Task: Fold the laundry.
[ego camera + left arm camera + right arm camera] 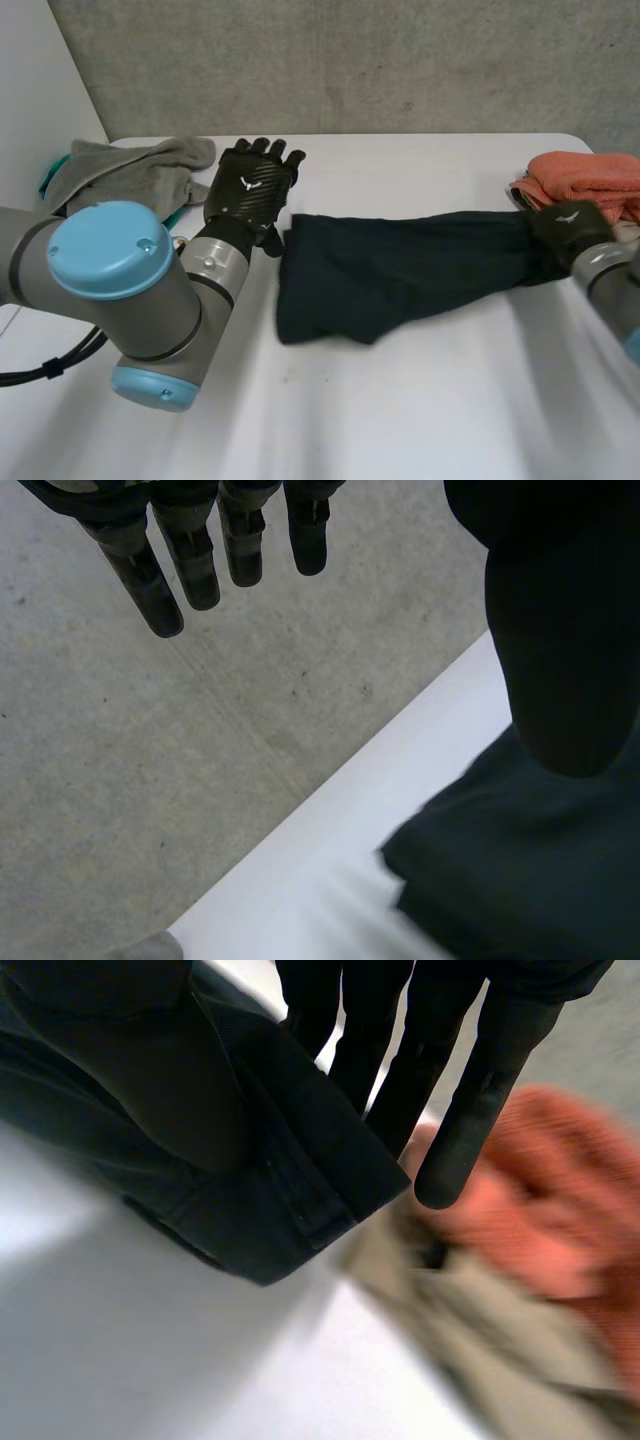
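A dark navy garment (400, 270) lies stretched across the middle of the white table (400, 420). My right hand (568, 224) is at its right end. In the right wrist view the thumb (130, 1080) lies on the garment's hemmed edge (290, 1210) and the straight fingers (480, 1110) are behind it, pinching the cloth. My left hand (255, 185) is raised just left of the garment's left edge, apart from it. Its fingers (190, 560) are straight and spread, with the garment (520, 880) below the thumb.
A grey-green cloth (130, 170) is heaped at the back left of the table. An orange cloth (590, 175) lies at the back right, just beyond my right hand, with a beige cloth (500, 1330) next to it. A concrete wall runs behind the table.
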{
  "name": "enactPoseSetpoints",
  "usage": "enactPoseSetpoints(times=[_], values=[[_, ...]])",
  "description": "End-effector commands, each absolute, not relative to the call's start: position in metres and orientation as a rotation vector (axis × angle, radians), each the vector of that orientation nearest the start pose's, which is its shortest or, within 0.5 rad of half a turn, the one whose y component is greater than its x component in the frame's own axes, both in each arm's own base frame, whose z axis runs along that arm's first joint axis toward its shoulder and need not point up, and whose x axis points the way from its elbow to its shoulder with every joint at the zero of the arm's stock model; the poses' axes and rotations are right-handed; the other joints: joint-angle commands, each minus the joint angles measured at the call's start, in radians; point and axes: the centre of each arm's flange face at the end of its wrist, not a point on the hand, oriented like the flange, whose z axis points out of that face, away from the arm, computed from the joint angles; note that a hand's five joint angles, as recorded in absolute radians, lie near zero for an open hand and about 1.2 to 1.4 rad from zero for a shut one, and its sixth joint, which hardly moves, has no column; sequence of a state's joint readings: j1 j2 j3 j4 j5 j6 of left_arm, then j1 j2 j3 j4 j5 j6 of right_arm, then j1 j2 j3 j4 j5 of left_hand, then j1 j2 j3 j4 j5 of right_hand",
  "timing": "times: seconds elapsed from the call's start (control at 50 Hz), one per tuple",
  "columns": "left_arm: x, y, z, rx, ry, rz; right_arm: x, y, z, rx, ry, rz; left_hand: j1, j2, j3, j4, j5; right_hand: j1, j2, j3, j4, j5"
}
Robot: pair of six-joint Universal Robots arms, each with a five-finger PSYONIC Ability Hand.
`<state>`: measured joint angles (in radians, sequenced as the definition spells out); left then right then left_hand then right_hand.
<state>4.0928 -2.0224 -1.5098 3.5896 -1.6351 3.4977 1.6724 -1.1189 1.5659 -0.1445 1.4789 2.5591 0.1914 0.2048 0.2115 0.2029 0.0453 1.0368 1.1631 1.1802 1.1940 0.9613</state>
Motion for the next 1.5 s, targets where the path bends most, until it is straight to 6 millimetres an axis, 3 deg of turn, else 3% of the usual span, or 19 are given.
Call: enactPoseSetpoints(times=[0.02,0.16,0.2,0.28,0.3,0.34,0.36,0.38,0.42,0.5,0.58,0.66,0.78,0.92,0.96,1.18,1.28,1.38,1.5], values=[[-0.328,-0.245,0.223,0.981,2.012,-2.415,0.163,-0.342,0.193,-1.455,2.514,-2.124,-0.017,-0.03,-0.037,-0.028,-0.045,0.359,0.233,0.216,0.202,0.26],[-0.326,-0.243,0.225,0.971,2.012,-2.415,0.287,-0.288,0.204,-1.783,1.747,-2.272,-0.017,-0.03,-0.037,-0.028,-0.045,0.359,0.233,0.216,0.202,0.26],[-0.326,-0.243,0.225,0.975,2.012,-2.413,0.321,-0.253,0.186,-1.877,1.483,-2.151,-0.017,-0.03,-0.037,-0.028,-0.045,0.359,0.233,0.216,0.202,0.26],[-0.326,-0.241,0.228,0.973,2.005,-2.423,0.341,-0.205,0.145,-2.013,1.262,-1.894,-0.017,-0.03,-0.037,-0.028,-0.045,0.359,0.233,0.216,0.202,0.26],[-0.326,-0.241,0.229,0.972,2.003,-2.425,0.342,-0.2,0.14,-2.041,1.24,-1.868,-0.017,-0.03,-0.037,-0.028,-0.045,0.359,0.233,0.216,0.202,0.26],[-0.327,-0.241,0.23,0.967,2.002,-2.432,0.342,-0.197,0.137,-2.094,1.212,-1.868,-0.017,-0.03,-0.037,-0.028,-0.045,-0.232,-0.359,-0.376,-0.39,-0.331],[-0.327,-0.241,0.232,0.959,1.999,-2.44,0.341,-0.199,0.139,-2.127,1.206,-1.891,-0.017,-0.03,-0.037,-0.028,-0.045,-0.764,-0.891,-0.908,-0.922,-0.863],[-0.327,-0.242,0.233,0.955,1.999,-2.445,0.34,-0.201,0.14,-2.133,1.207,-1.901,-0.017,-0.03,-0.037,-0.028,-0.045,-0.862,-0.989,-1.006,-1.019,-0.961],[-0.329,-0.243,0.237,0.939,2.0,-2.47,0.339,-0.202,0.144,-2.11,1.224,-1.917,-0.017,-0.03,-0.037,-0.028,-0.045,-0.862,-0.989,-1.006,-1.019,-0.961],[-0.335,-0.245,0.251,0.907,1.977,-2.541,0.326,-0.217,0.187,-1.846,1.368,-1.998,-0.017,-0.03,-0.037,-0.028,-0.045,-0.862,-0.989,-1.006,-1.019,-0.961],[-0.346,-0.246,0.269,0.89,1.93,-2.62,0.298,-0.25,0.229,-1.23,1.634,-1.939,-0.017,-0.03,-0.037,-0.028,-0.045,-0.862,-0.989,-1.006,-1.019,-0.961],[-0.367,-0.239,0.273,0.933,1.933,-2.656,0.278,-0.275,0.243,-0.859,1.746,-1.82,-0.013,-0.027,-0.033,-0.025,-0.042,-0.862,-0.989,-1.006,-1.019,-0.961],[-0.402,-0.219,0.258,1.096,2.026,-2.601,0.247,-0.306,0.245,-0.729,1.943,-1.742,-0.007,-0.021,-0.027,-0.019,-0.036,-0.862,-0.989,-1.006,-1.019,-0.961],[-0.432,-0.206,0.214,1.274,2.166,-2.424,0.249,-0.329,0.224,-0.701,2.081,-1.578,0.019,0.006,-0.001,0.008,-0.009,-0.862,-0.989,-1.006,-1.019,-0.961],[-0.435,-0.211,0.186,1.286,2.236,-2.289,0.251,-0.332,0.216,-0.706,2.108,-1.523,0.019,0.006,-0.001,0.008,-0.009,-0.862,-0.989,-1.006,-1.019,-0.961],[-0.402,-0.236,0.13,1.197,2.383,-1.826,0.258,-0.346,0.147,-0.929,2.225,-1.326,0.048,0.035,0.028,0.037,0.02,-0.862,-0.989,-1.006,-1.019,-0.961],[-0.392,-0.233,0.128,1.224,2.421,-1.711,0.258,-0.344,0.129,-1.12,2.252,-1.296,0.066,0.053,0.046,0.055,0.038,-0.862,-0.989,-1.006,-1.019,-0.961],[-0.392,-0.226,0.137,1.24,2.429,-1.714,0.254,-0.349,0.143,-1.155,2.282,-1.379,0.054,0.041,0.034,0.043,0.026,-0.862,-0.989,-1.006,-1.019,-0.961],[-0.389,-0.222,0.212,1.147,2.346,-1.987,0.251,-0.349,0.183,-1.152,2.245,-1.571,0.005,-0.009,-0.016,-0.007,-0.024,-0.862,-0.989,-1.006,-1.019,-0.961]])
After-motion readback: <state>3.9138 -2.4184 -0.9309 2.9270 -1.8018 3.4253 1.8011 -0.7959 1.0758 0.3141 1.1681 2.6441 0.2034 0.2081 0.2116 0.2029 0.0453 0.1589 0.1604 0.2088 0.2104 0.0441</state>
